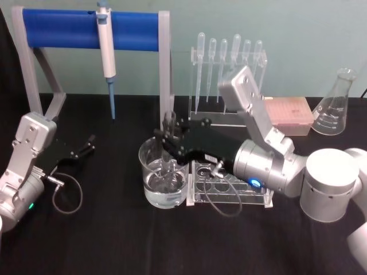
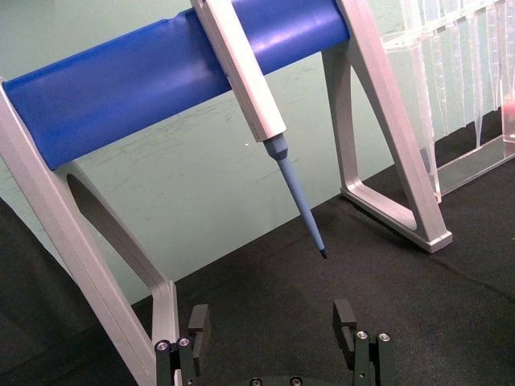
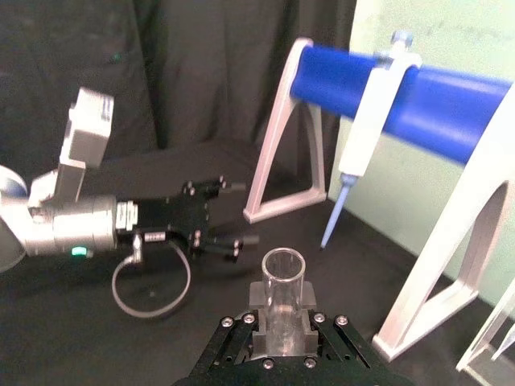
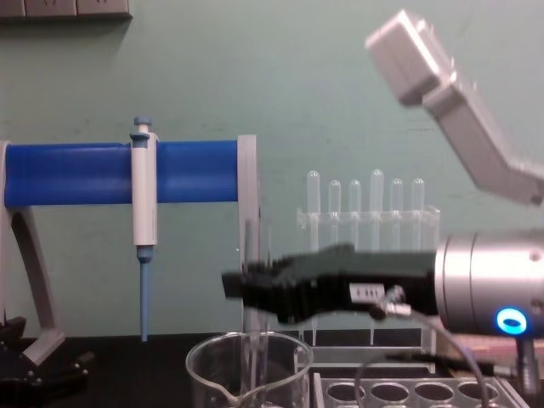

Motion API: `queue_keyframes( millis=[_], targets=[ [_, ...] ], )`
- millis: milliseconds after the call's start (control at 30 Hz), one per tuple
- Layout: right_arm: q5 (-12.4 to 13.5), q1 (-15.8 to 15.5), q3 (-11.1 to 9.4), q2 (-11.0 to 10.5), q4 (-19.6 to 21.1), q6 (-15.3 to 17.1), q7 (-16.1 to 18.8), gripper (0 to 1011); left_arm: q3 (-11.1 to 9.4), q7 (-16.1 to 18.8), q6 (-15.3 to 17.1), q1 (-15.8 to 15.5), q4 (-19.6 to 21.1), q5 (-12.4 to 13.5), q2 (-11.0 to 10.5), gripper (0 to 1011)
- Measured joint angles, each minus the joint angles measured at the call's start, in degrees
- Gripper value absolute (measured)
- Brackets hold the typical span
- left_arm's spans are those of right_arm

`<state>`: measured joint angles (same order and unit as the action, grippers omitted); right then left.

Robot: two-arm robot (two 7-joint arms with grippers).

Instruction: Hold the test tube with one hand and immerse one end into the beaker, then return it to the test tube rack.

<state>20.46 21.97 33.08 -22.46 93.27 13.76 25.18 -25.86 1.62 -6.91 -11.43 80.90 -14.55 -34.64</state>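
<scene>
Dip step: the test tube point(image 1: 170, 150) is clamped by the right gripper point(image 1: 170, 143), lower end inside the beaker point(image 1: 150, 184). Next it gets lifted straight out. Left gripper point(image 1: 87, 145) is parked open left of the beaker.

Clear test tube point(image 1: 168, 150), clear beaker point(image 1: 150, 175), black right claw point(image 1: 170, 139), blue stand bar point(image 1: 69, 28).

1. Head view: high, angled down on the black table point(image 1: 103, 240); blue stand point(image 1: 92, 28) at upper left of frame.
2. Chest view: low, level across the table; beaker point(image 4: 246, 365) close at bottom centre.
3. Left wrist view: near the table, looking up at the micropipette point(image 2: 249, 88).
4. Right wrist view: close behind the test tube point(image 3: 283, 297), apparently facing the left gripper point(image 3: 221, 217).
5. Shared: the stand appears in all four.
</scene>
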Motion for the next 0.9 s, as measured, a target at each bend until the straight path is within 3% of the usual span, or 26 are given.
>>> queue_keyframes(
  millis=[300,500,667,900],
  targets=[
    [0.49,0.82,-1.67,0.49,4.09,2.32,-1.16,225,0.0,0.0,0.0,0.0,0.0,0.0,0.0,1000],
    [1.49,0.77,-3.29,-0.38,8.09,3.56,-1.75,225,0.0,0.0,0.0,0.0,0.0,0.0,0.0,1000],
    [2.88,0.13,-4.86,-1.96,11.4,4.18,-1.91,225,0.0,0.0,0.0,0.0,0.0,0.0,0.0,1000],
    [6.29,-2.47,-8.86,-7.31,16.13,3.98,-0.83,225,0.0,0.0,0.0,0.0,0.0,0.0,0.0,1000]
  ],
)
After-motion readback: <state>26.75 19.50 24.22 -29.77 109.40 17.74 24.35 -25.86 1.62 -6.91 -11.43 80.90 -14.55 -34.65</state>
